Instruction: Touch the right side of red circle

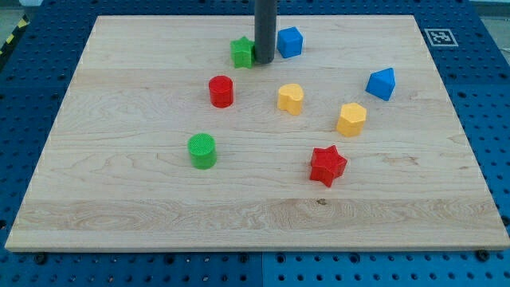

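Approach: since our tip [264, 60] sits between green star [242, 52] and blue block [289, 41], we sweep down-left.
Contact: red circle [221, 91], right side.
Claw: none, nothing held.

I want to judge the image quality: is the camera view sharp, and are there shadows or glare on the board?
Camera view: sharp overall, blocks crisp; lighting even and soft; only faint short shadows beside the red circle and the green circle; no strong glare on the wooden board; my tip is clear, next to the green star.
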You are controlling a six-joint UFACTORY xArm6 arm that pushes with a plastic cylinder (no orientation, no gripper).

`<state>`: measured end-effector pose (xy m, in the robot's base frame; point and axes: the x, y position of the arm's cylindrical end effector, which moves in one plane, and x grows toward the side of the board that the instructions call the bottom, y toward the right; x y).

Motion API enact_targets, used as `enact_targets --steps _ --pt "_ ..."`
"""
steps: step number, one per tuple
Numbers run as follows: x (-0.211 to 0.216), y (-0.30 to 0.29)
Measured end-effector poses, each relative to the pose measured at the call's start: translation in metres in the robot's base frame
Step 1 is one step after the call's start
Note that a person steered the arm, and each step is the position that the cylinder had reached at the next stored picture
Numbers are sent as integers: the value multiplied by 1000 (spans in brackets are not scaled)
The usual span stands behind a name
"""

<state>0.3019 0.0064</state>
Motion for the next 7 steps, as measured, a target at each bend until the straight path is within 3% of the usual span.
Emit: enact_targets --steps 3,4,6,7 --pt "1 -66" --pt "19 -33" --pt "81 -37" --pt "81 -35"
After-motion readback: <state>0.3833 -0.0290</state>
